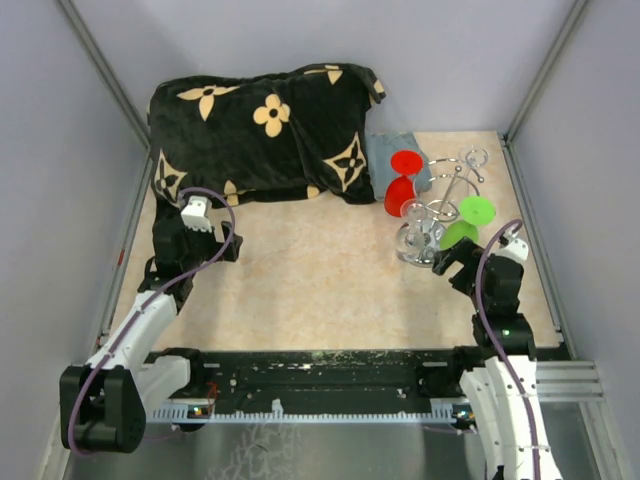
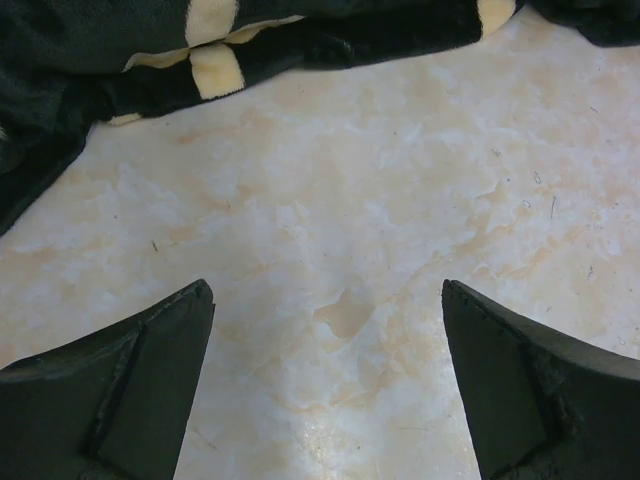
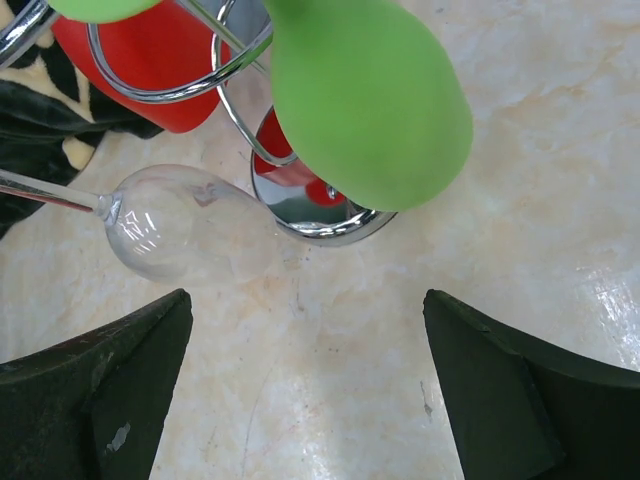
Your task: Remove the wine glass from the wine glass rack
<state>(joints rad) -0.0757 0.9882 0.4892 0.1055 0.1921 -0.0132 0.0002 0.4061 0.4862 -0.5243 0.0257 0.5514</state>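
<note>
1. Just ahead of my right claw [image 3: 305, 325], fingers spread wide and empty, the green wine glass [image 3: 370, 100] hangs bowl-down from the wine glass rack [image 3: 320, 215].
2. Likely light, slick, perhaps brittle; I'd pinch the stem gently.

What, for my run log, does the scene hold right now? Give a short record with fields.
rack: silver wire stand, far right of the table
glasses: red glass and green glass on the rack; clear glass also hanging bowl-down from it
right gripper: open, facing the rack's base, holding nothing
left gripper: open, over bare table near the black blanket
task state: no glass in either gripper
</note>
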